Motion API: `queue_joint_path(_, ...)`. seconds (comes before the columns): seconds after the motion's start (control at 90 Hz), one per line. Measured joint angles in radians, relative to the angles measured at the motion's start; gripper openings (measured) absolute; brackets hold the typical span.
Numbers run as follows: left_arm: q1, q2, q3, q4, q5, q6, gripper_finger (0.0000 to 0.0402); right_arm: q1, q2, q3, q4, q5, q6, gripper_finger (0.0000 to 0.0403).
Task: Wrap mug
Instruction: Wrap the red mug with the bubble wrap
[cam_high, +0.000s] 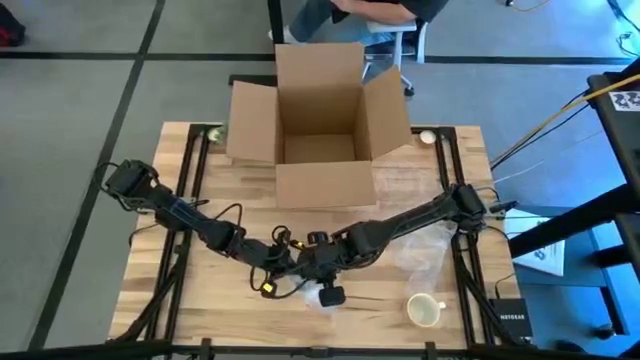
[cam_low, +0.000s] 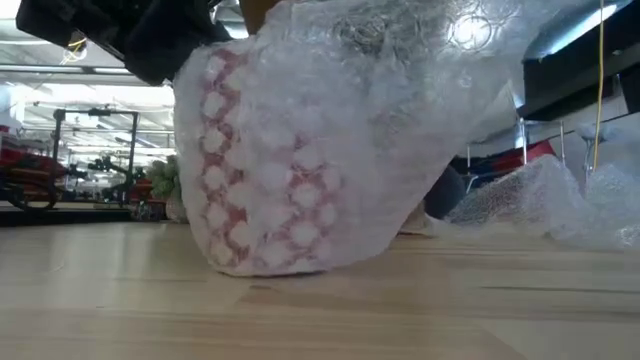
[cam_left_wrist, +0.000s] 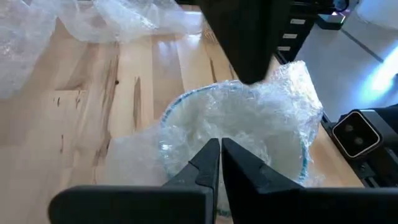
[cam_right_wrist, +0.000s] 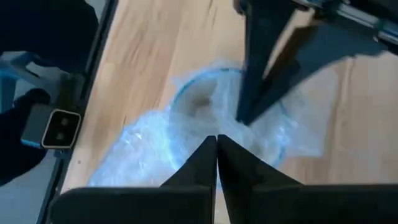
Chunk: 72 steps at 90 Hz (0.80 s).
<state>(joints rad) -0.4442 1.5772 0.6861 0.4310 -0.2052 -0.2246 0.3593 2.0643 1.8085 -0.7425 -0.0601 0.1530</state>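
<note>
The mug (cam_low: 270, 190), already swathed in bubble wrap (cam_left_wrist: 249, 118), stands upright near the table's front edge, approx. centre, w/ both claws met over it. The left gripper (cam_left_wrist: 220, 163) is pinched shut on nothing, over the wrap-filled mouth; the right gripper (cam_right_wrist: 216, 157) is likewise closed and empty over the mouth. For a good wrap, loose film should be tucked down into the mouth, grips kept low and even so the mug isn't tipped. More wrap (cam_high: 425, 255) lies to the right, beside a bare mug (cam_high: 425, 310); a cardboard box (cam_high: 318, 120) is set open at the table (cam_high: 200, 300) back.
</note>
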Motion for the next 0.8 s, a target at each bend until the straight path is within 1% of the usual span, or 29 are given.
queue_joint_path(0.1,0.000,0.000,0.000,0.001,-0.001,-0.002,0.0000,-0.007,0.070,-0.009,0.053,-0.038,-0.001,0.0000)
queue_joint_path(0.167,0.000,0.000,0.000,0.003,0.000,-0.003,0.0000,-0.010,0.115,-0.009,0.057,-0.034,0.001,0.0000)
queue_joint_path(0.4,0.000,0.000,0.000,0.007,-0.005,-0.003,0.0000,-0.022,0.177,0.002,0.021,-0.037,0.025,0.0000)
queue_joint_path(0.511,0.000,0.000,0.000,0.006,-0.011,-0.003,0.0000,-0.022,0.179,0.002,0.013,-0.037,0.026,0.0000)
queue_joint_path(0.633,0.001,0.000,0.001,0.003,-0.019,-0.004,0.0000,-0.022,0.137,0.025,-0.048,-0.036,0.026,0.0000)
queue_joint_path(0.8,0.000,-0.001,0.000,-0.002,-0.019,-0.003,0.0000,-0.020,0.085,0.137,-0.184,-0.037,0.018,0.0000)
